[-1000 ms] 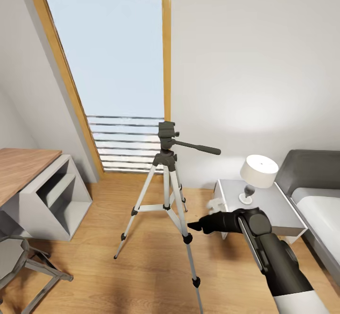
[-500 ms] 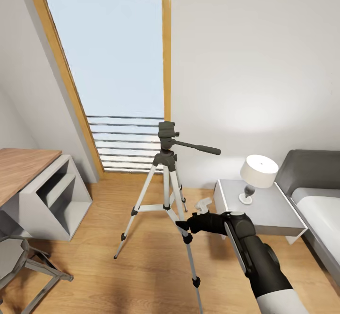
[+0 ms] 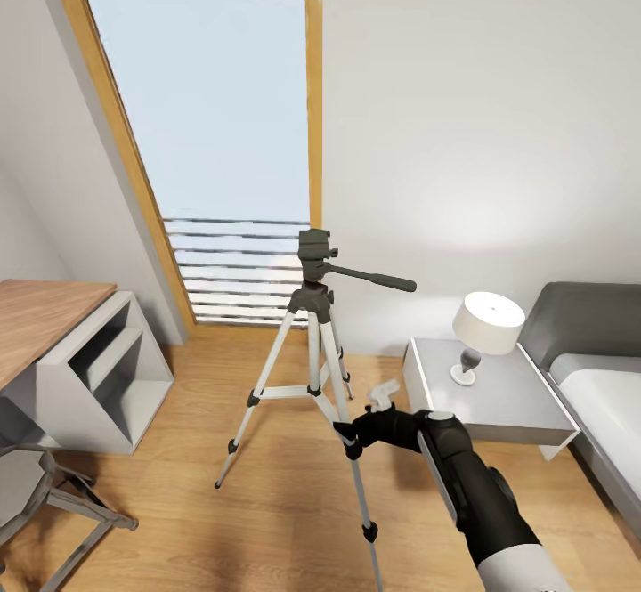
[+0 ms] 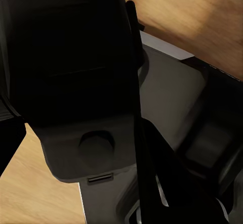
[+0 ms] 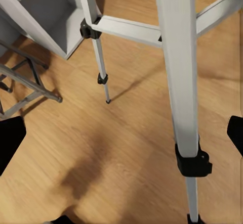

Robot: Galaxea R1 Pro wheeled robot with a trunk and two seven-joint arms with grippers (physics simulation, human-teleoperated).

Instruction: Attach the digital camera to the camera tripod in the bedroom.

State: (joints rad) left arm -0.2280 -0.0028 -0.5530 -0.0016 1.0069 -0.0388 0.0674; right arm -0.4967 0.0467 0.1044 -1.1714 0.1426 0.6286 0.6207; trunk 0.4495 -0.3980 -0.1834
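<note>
one tripod (image 3: 313,343) stands on the wood floor in front of the window (image 3: 209,111), and my right claw (image 3: 350,439) is at its near leg, by the black joint. through the right wrist that leg (image 5: 178,77) runs between my fingertips (image 5: 10,138), claw wide, nothing held. best to stay square on the leg and close gently, i'd say, or the tripod tips. no camera that i can make out. right arm reaches forward and left, low, forearm nearly level. left claw: dark shapes up close, can't tell.
</note>
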